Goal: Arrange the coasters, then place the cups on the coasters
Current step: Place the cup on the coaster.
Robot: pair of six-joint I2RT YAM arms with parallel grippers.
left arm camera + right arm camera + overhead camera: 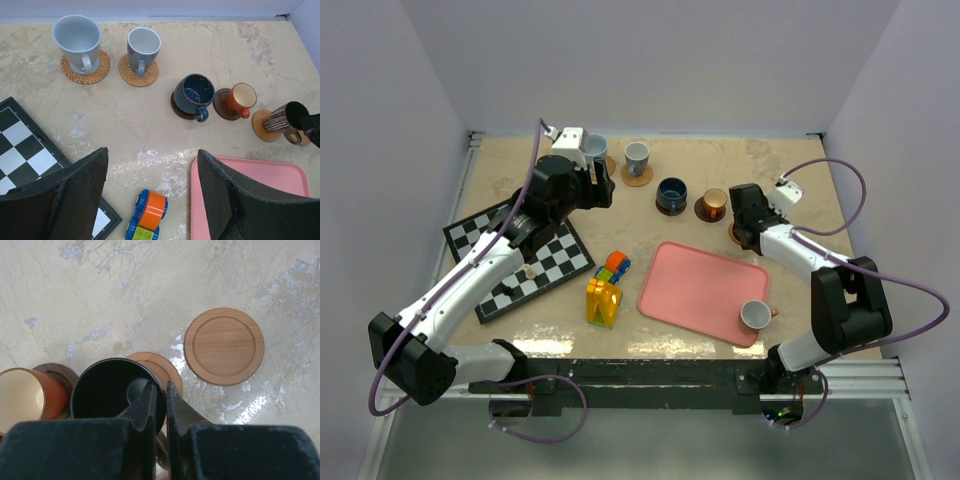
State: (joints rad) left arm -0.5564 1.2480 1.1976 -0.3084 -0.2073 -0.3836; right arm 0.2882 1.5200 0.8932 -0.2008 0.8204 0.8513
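Right wrist: my right jaws pinch the black cup (107,390) by its rim; a tan coaster (224,346) lies at two o'clock; left jaws stand wide.

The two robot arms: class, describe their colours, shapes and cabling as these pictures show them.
The left arm and right arm both have white tubular links joined by chunky black joints. A thin purple cable loops loosely alongside each. A small white camera box sits at each wrist. The gripper fingers are matt black, wedge-shaped slabs. No markings are legible.
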